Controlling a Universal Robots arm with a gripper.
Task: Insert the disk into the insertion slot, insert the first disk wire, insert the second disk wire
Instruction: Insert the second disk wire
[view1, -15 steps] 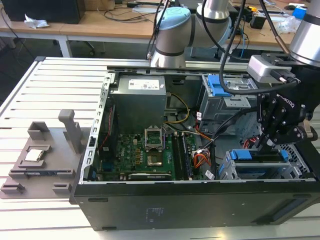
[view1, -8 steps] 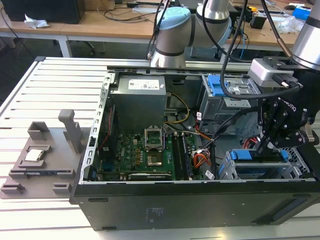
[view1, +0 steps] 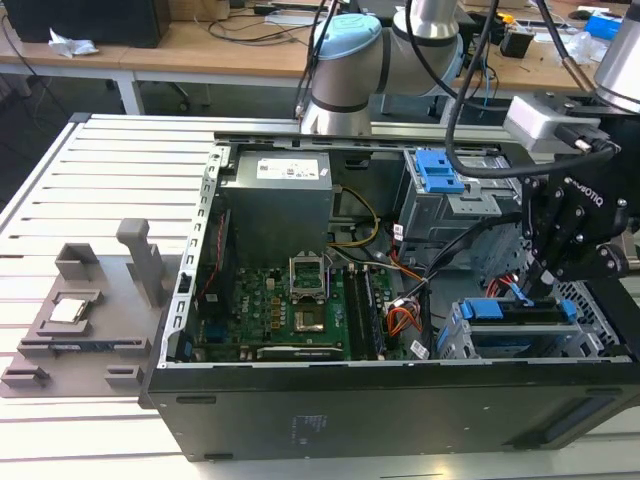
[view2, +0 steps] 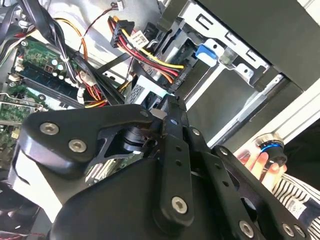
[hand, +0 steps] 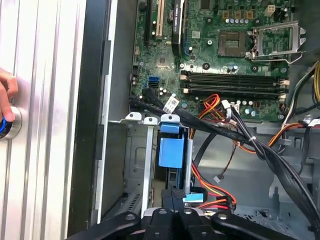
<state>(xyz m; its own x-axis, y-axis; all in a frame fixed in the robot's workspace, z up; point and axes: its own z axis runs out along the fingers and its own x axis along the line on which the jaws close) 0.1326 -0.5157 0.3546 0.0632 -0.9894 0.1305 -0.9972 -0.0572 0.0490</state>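
Since the disk (view1: 520, 312) in its blue carrier already sits inside the insertion slot (view1: 450, 340), at about four o'clock in the exterior view, the first step looks done. The gripper (view1: 528, 285) hangs right over the disk's end. In both wrist views its fingers (hand: 172, 196) are pressed together beside a pale blue connector (hand: 193, 198) and the red-and-yellow wire bundle (hand: 212, 191). Whether they pinch a wire, or whether either wire is plugged in, I cannot tell.

The open computer case (view1: 350, 410) lies on a slatted aluminium table (view1: 100, 180). At nine o'clock stands a grey fixture (view1: 90, 320) holding a processor chip (view1: 70, 310). The motherboard (view1: 290, 310) is at centre, and the taller cage with a blue latch (view1: 438, 172) is at two o'clock. Cluttered wooden desks (view1: 200, 45) run along twelve o'clock. In the first wrist view a person's hand (hand: 6, 87) rests by a blue-ringed button (hand: 9, 124).
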